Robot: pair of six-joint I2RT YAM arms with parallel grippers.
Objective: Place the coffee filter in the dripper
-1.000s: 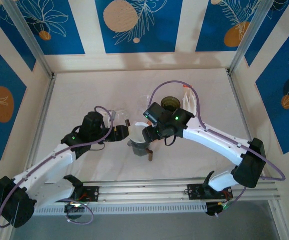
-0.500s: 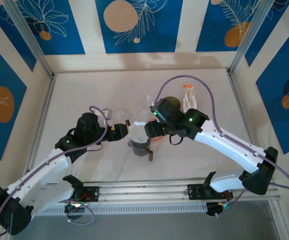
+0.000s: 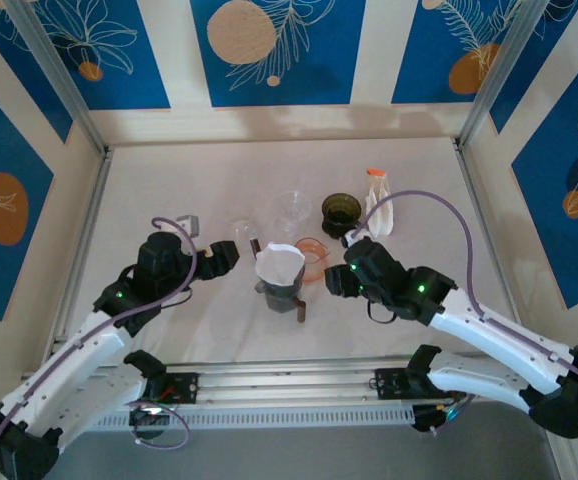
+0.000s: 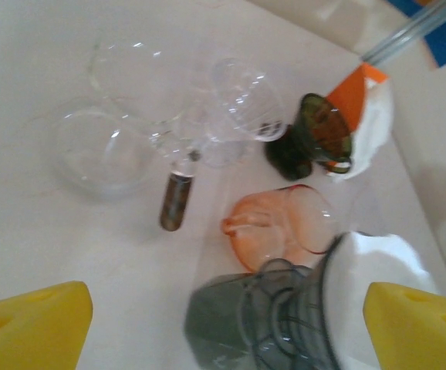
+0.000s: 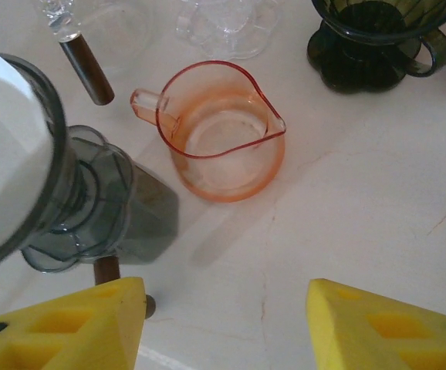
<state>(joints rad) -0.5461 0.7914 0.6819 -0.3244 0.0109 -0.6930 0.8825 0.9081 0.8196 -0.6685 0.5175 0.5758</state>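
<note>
Coffee filter (image 3: 280, 266) — white paper, opened into a cone — sits in the mouth of the grey dripper (image 3: 275, 294). The dripper stands around the middle of the table (image 3: 169, 180), towards its near edge.

Left gripper (image 3: 226, 256) hangs just left of the dripper and apart from it. Its yellow fingers (image 4: 30, 327) are spread wide with nothing between them. Right gripper (image 3: 335, 279) is just right of the dripper, and its fingers (image 5: 393, 327) also stand apart, holding nothing.

An orange pitcher (image 5: 223, 131) stands upright just beyond and to the right of the grey dripper. In the right wrist view it is close to the dripper but not touching it. Farther back and to the right is a dark green dripper (image 3: 341, 209), and on its right, a white bag with an orange top (image 3: 379, 200). Clear glassware (image 4: 169, 131) — a few pieces, one with a brown handle — lies at the far left of the group, left of the green dripper.
</note>
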